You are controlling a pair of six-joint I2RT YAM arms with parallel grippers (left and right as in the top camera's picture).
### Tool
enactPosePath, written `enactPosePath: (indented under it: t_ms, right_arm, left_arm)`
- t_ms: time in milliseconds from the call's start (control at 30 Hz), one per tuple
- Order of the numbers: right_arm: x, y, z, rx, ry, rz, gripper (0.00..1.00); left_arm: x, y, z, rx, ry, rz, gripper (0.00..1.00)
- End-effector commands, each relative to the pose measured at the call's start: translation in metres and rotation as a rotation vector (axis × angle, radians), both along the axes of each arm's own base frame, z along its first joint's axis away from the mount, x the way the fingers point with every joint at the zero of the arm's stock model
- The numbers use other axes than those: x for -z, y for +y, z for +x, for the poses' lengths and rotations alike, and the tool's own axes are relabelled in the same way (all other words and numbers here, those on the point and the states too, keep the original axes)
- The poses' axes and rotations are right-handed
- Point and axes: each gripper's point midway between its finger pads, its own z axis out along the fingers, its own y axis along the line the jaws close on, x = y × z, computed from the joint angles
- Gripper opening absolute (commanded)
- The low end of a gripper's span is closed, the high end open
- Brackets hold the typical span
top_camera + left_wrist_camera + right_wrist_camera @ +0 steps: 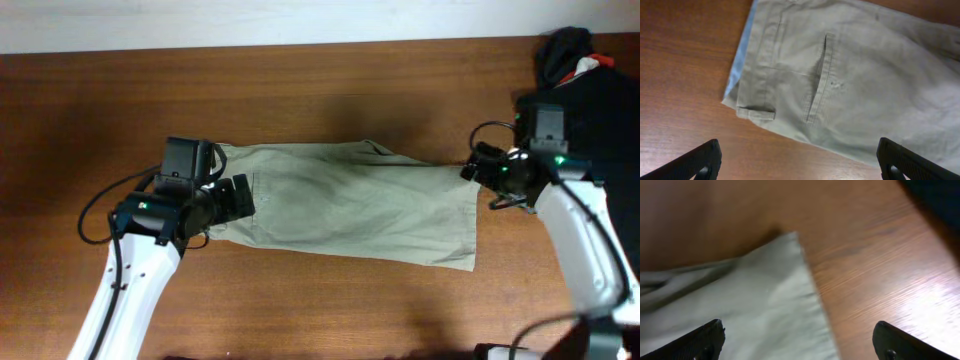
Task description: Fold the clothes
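Left pincer (799, 150) spread wide, khaki shorts (855, 85) flat, wooden table (680, 75)

Likely a robotics lab. A left arm (125, 300) and right arm (585, 245) stand at a wood-grain table (330, 100). A plain wall (250, 20) runs along twelve o'clock.

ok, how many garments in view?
2. Shorts spread flat in the middle; black garment bunched at the right edge, cut off by the frame, so more may be hidden there.
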Motion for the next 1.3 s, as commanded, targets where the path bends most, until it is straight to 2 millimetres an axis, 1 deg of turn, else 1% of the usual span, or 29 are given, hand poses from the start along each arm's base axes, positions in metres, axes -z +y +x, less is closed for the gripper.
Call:
enactPosePath:
  t_ms: [0,33,67,133,200,267,300,333,367,400,467,500,567,600,633,667,700,733,767,800,833,900,967,1000,1067,1100,1167,1200,1267]
  right_arm:
    - [0.051,-0.017,0.003,-0.132,0.091,0.148,0.99]
    - [0.089,-0.019,-0.005,-0.125,0.180,0.239,0.99]
    - [0.110,-0.014,-0.008,-0.162,0.225,0.285,0.99]
    - [0.133,-0.001,-0.012,-0.213,0.271,0.337,0.99]
    - [0.137,0.012,-0.012,-0.241,0.287,0.358,0.99]
    - [0.137,0.038,-0.010,-0.310,0.301,0.364,0.99]
    - [0.137,0.055,-0.010,-0.355,0.309,0.369,0.95]
    - [0.137,0.069,-0.011,-0.397,0.318,0.361,0.82]
    - [0.137,0.077,-0.010,-0.423,0.320,0.356,0.62]
    - [0.137,0.078,-0.010,-0.429,0.319,0.352,0.50]
    - [0.138,0.070,-0.007,-0.371,0.323,0.331,0.04]
    - [0.135,0.066,-0.004,-0.362,0.311,0.328,0.04]
    - [0.109,0.053,0.010,-0.295,0.254,0.323,0.04]
    - [0.080,0.036,0.011,-0.225,0.219,0.284,0.04]
    - [0.060,0.019,0.005,-0.156,0.205,0.225,0.04]
    - [0.029,0.002,-0.007,-0.117,0.169,0.142,0.04]
    - [0.008,-0.006,-0.016,-0.099,0.141,0.090,0.04]
    - [-0.015,-0.011,-0.025,-0.072,0.098,0.045,0.04]
    - [-0.057,-0.010,-0.037,-0.071,-0.013,0.007,0.04]
    - [-0.078,-0.005,-0.040,-0.080,-0.080,0.005,0.04]
    - [-0.090,0.001,-0.040,-0.096,-0.124,0.025,0.04]
    - [-0.103,0.025,-0.036,-0.166,-0.168,0.074,0.04]
    - [-0.093,0.061,-0.021,-0.237,-0.150,0.111,0.04]
    - [-0.082,0.090,-0.007,-0.282,-0.135,0.143,0.04]
    - [-0.063,0.129,0.008,-0.333,-0.109,0.178,0.04]
    - [-0.047,0.160,0.020,-0.366,-0.094,0.204,0.04]
    - [-0.026,0.195,0.028,-0.392,-0.073,0.233,0.04]
    - [-0.009,0.221,0.032,-0.402,-0.049,0.256,0.04]
    - [0.013,0.260,0.032,-0.435,-0.030,0.286,0.04]
  left_arm:
    - [0.010,0.005,0.000,-0.014,0.034,0.019,0.99]
    - [0.010,0.005,0.000,-0.014,0.033,0.019,0.99]
    - [0.010,0.005,0.000,-0.013,0.033,0.020,0.99]
    - [0.010,0.005,0.000,-0.014,0.032,0.020,0.99]
    - [0.010,0.005,0.000,-0.014,0.032,0.019,0.99]
    - [0.009,0.004,0.001,-0.014,0.028,0.019,0.99]
    - [0.009,0.004,0.001,-0.014,0.028,0.018,0.99]
    - [0.009,0.004,0.001,-0.014,0.029,0.019,0.99]
    - [0.009,0.004,0.001,-0.014,0.029,0.019,0.99]
    - [0.009,0.004,0.001,-0.013,0.029,0.019,0.99]
    - [0.009,0.004,0.000,-0.013,0.030,0.019,0.99]
    - [0.009,0.004,0.000,-0.013,0.030,0.019,0.99]
    - [0.009,0.004,0.000,-0.013,0.030,0.019,0.99]
    - [0.009,0.004,0.000,-0.013,0.031,0.019,0.99]
    - [0.010,0.005,0.000,-0.014,0.033,0.019,0.99]
    - [0.010,0.005,0.000,-0.014,0.034,0.019,0.99]
    - [0.010,0.005,0.000,-0.014,0.033,0.019,0.99]
    - [0.010,0.005,0.000,-0.014,0.033,0.019,0.99]
    - [0.010,0.005,0.000,-0.014,0.033,0.019,0.99]
    - [0.010,0.005,0.000,-0.014,0.034,0.019,0.99]
    - [0.010,0.004,0.000,-0.013,0.033,0.019,0.99]
    - [0.010,0.004,0.000,-0.013,0.033,0.019,0.99]
    - [0.010,0.004,0.000,-0.013,0.033,0.019,0.99]
    - [0.010,0.004,0.000,-0.013,0.033,0.019,0.99]
    - [0.010,0.004,0.000,-0.013,0.034,0.019,0.99]
    - [0.010,0.004,-0.001,-0.013,0.034,0.019,0.99]
    - [0.010,0.005,-0.001,-0.013,0.035,0.019,0.99]
    - [0.010,0.005,-0.001,-0.013,0.035,0.019,0.99]
    - [0.010,0.005,-0.001,-0.014,0.035,0.019,0.99]
